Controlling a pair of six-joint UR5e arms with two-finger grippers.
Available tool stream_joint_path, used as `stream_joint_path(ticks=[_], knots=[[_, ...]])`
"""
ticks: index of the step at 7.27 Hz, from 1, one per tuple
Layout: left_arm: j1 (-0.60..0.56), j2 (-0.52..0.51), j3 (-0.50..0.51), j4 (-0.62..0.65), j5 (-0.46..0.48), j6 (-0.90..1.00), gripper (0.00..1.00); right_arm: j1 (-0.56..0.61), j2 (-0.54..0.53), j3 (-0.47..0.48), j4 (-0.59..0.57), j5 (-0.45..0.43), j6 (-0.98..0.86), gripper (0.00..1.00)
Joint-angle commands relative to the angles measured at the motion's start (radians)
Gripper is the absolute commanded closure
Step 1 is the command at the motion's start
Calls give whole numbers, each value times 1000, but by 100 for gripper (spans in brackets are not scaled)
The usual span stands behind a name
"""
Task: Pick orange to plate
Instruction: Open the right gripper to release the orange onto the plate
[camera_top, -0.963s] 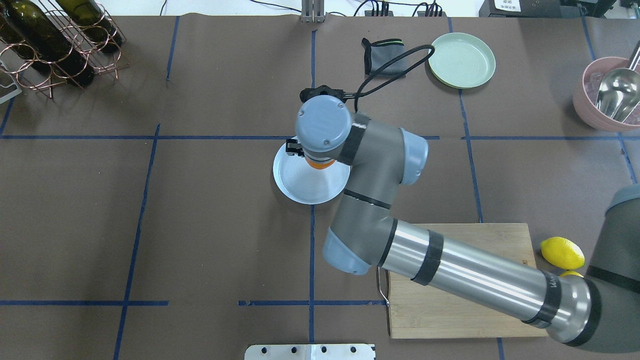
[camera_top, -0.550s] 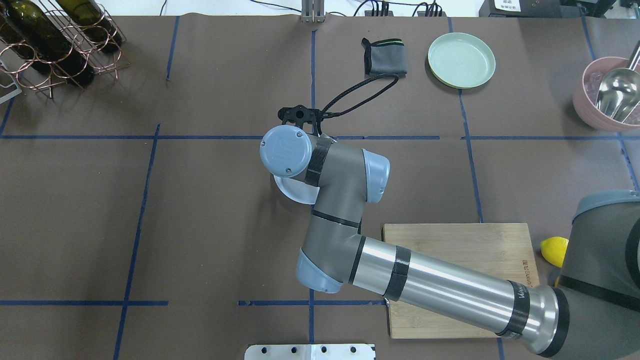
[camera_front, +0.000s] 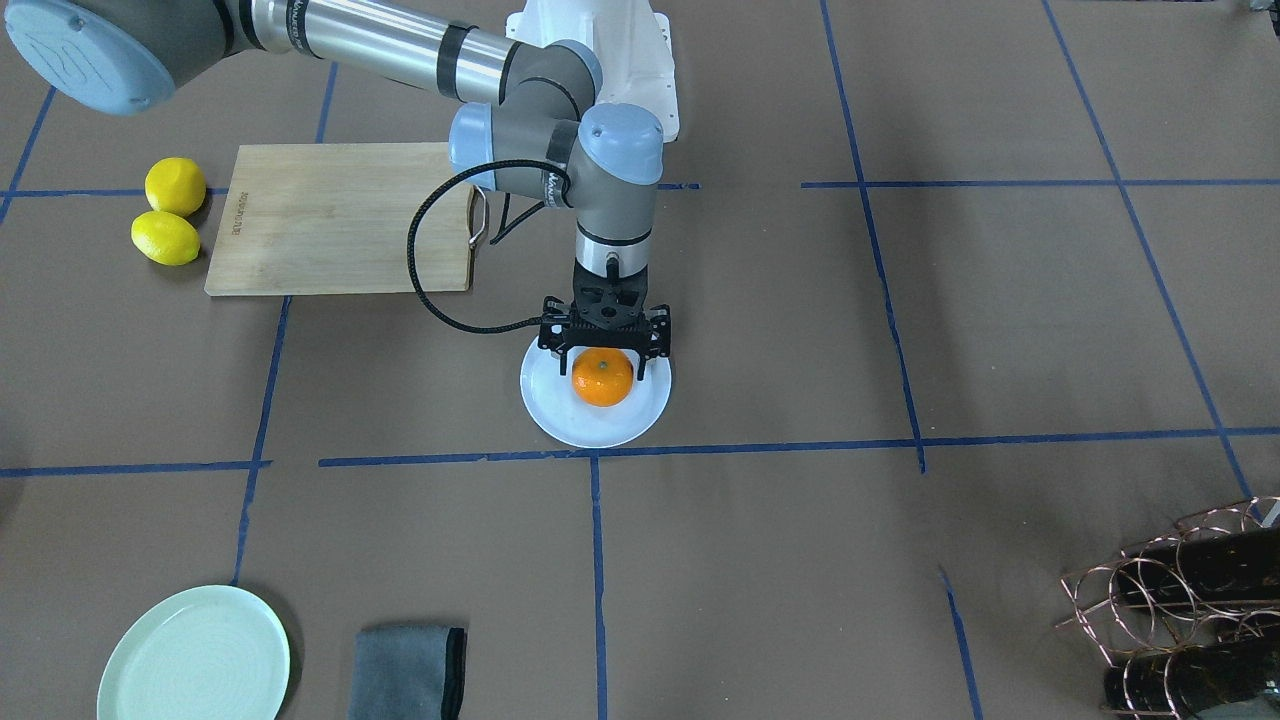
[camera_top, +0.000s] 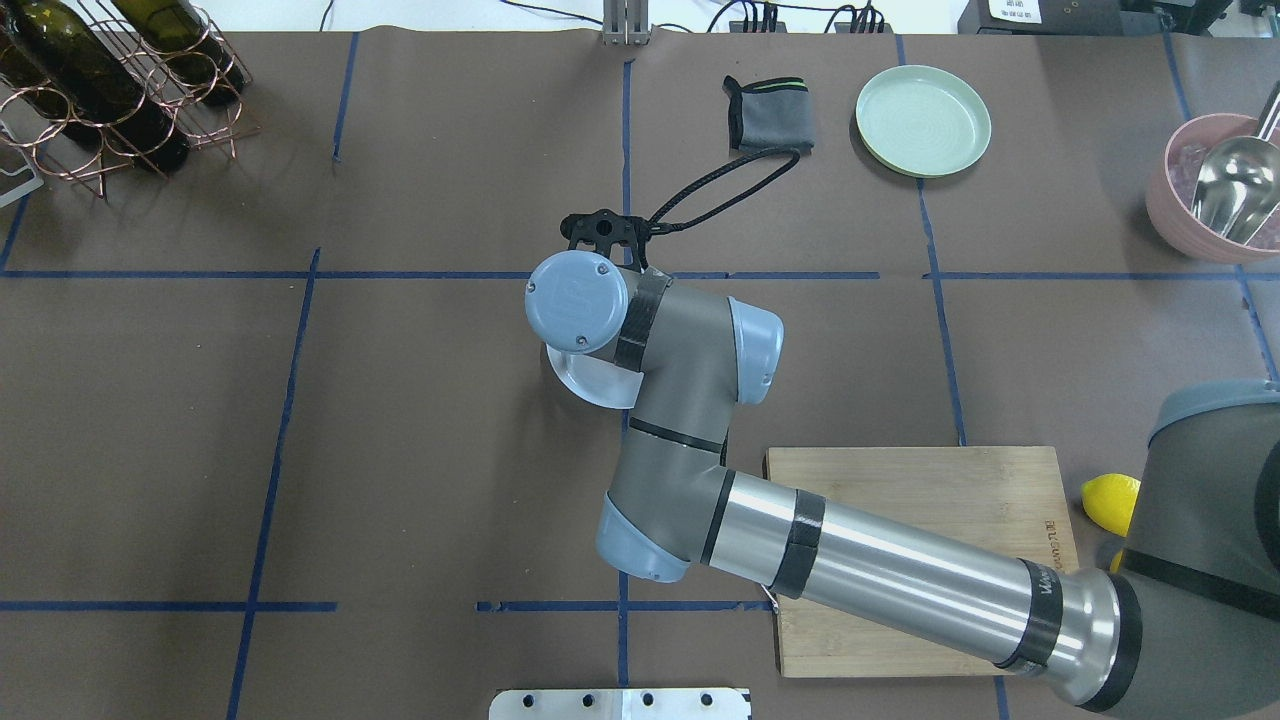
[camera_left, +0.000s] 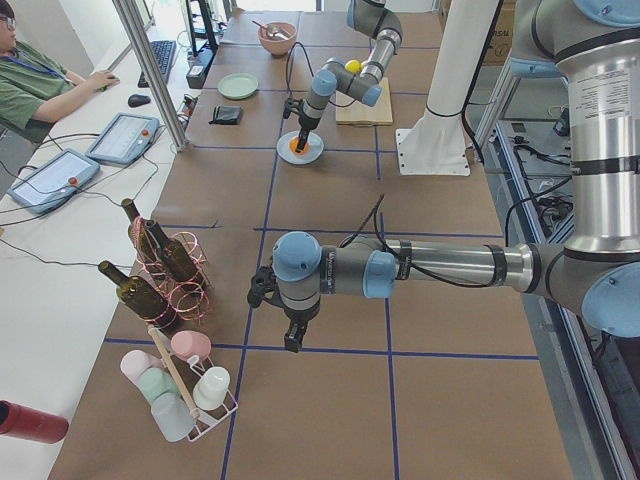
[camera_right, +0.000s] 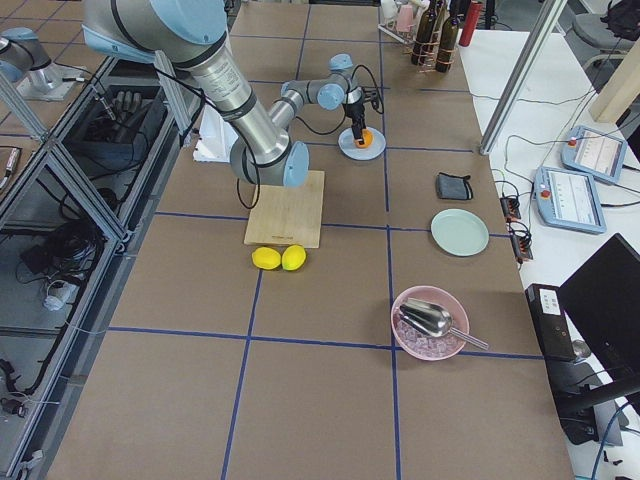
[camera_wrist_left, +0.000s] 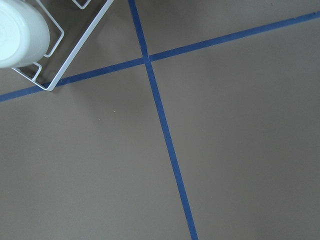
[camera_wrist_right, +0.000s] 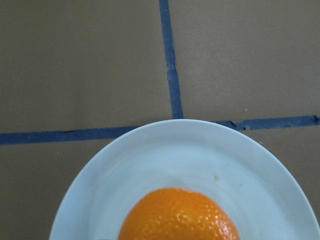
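Note:
The orange (camera_front: 602, 378) sits in the middle of the white plate (camera_front: 560, 415) at the table's centre. My right gripper (camera_front: 604, 362) stands upright over it, its black fingers (camera_front: 563, 352) open on both sides of the fruit. The right wrist view shows the orange (camera_wrist_right: 177, 215) low on the plate (camera_wrist_right: 150, 160). Overhead, the right arm hides the orange and leaves only a sliver of the plate (camera_top: 590, 385). My left gripper (camera_left: 291, 343) hangs far off near the table's left end; I cannot tell whether it is open or shut.
Two lemons (camera_front: 170, 212) lie beside a wooden cutting board (camera_front: 340, 215). A mint-green plate (camera_front: 195, 655) and a grey cloth (camera_front: 408, 672) lie across the table. A pink bowl with a scoop (camera_top: 1220, 190) and a bottle rack (camera_front: 1180, 590) stand at the table's ends.
The right arm swung left over the plate, covering the orange from overhead. Over the last half second it has moved a little.

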Motion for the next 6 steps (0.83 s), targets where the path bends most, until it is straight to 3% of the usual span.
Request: stream_joint_path(ticks=[1,4,6], knots=[[0,0,-1,0,0,0,0,112,-19,56,-5,136,-124,0],[0,2,-5,9,6,0,0,375,-291,300,-1,427,-534,0],[0,5,-7,9,8,0,0,568,-475,374,1,605,-854,0]])
